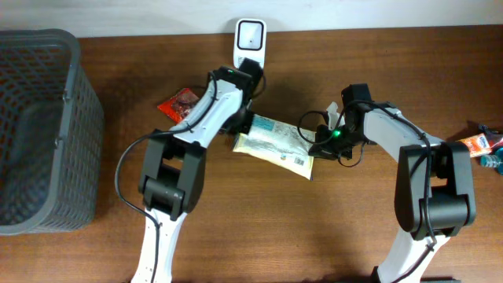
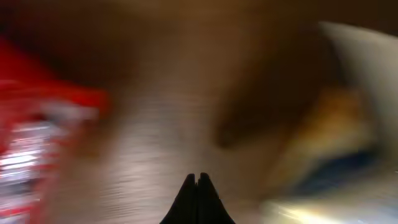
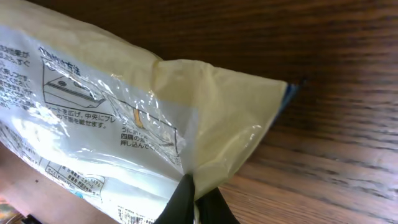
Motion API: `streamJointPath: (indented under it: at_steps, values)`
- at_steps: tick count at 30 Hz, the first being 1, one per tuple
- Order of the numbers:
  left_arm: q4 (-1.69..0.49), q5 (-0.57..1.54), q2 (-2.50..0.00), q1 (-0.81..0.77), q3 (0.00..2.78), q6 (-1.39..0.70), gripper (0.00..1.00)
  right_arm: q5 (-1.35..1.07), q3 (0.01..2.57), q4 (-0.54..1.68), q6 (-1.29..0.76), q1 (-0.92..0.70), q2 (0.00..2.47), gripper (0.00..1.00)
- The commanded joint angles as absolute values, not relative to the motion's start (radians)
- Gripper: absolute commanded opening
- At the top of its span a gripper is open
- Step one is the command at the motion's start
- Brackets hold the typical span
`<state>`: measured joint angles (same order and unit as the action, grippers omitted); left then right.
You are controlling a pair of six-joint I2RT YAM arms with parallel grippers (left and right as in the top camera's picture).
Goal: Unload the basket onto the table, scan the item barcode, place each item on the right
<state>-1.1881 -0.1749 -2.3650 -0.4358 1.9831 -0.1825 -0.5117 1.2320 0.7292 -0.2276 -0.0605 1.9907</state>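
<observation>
A grey basket [image 1: 39, 118] stands at the table's [image 1: 259, 228] left end. A red packet [image 1: 179, 103] lies just left of the left arm. The left gripper [image 1: 240, 124] sits at the left edge of the pale yellow packet [image 1: 275, 141]. Its wrist view is blurred, but the fingertips [image 2: 198, 183] meet with nothing between them. The white scanner [image 1: 250, 38] stands at the far edge, just behind this gripper. The packet lies slanted at mid-table, between the two grippers. The right gripper [image 1: 314, 145] is clamped on the packet's right edge, and its wrist view shows the film [image 3: 124, 106] pinched between the closed fingers [image 3: 180, 196].
</observation>
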Motion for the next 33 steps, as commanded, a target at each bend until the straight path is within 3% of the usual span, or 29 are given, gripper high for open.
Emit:
streamJointPath:
  at_steps: [1,4,10,15,21,25,28,33]
  values:
    - [-1.248,-0.333,-2.375,-0.410,2.069,-0.253,0.00,-0.406,1.217,0.737,-0.210,-0.059,2.009,0.04]
    - [-1.318,-0.260,-2.351,-0.410,2.183,-0.284,0.00,-0.406,1.217,0.737,-0.210,-0.059,2.009,0.04]
    - [-1.336,0.162,-2.319,-0.412,2.336,-0.245,0.00,-0.406,1.217,0.737,-0.210,-0.059,2.009,0.04]
    - [-1.289,0.240,-2.373,-0.419,2.265,-0.244,0.00,-0.406,1.217,0.737,-0.210,-0.059,2.009,0.04]
    - [-1.201,0.219,-2.479,-0.434,2.213,-0.215,0.00,-0.406,1.217,0.740,-0.209,-0.059,2.009,0.04]
    - [-1.211,-0.137,-2.502,-0.419,2.213,-0.245,0.00,-0.406,1.217,0.741,-0.209,-0.059,2.009,0.04]
    - [-1.260,-0.256,-2.498,-0.390,2.240,-0.300,0.00,-0.406,1.217,0.741,-0.209,-0.059,2.009,0.04]
    - [-1.417,-0.237,-2.494,-0.360,2.436,-0.329,0.00,-0.406,1.217,0.743,-0.209,-0.059,2.009,0.04]
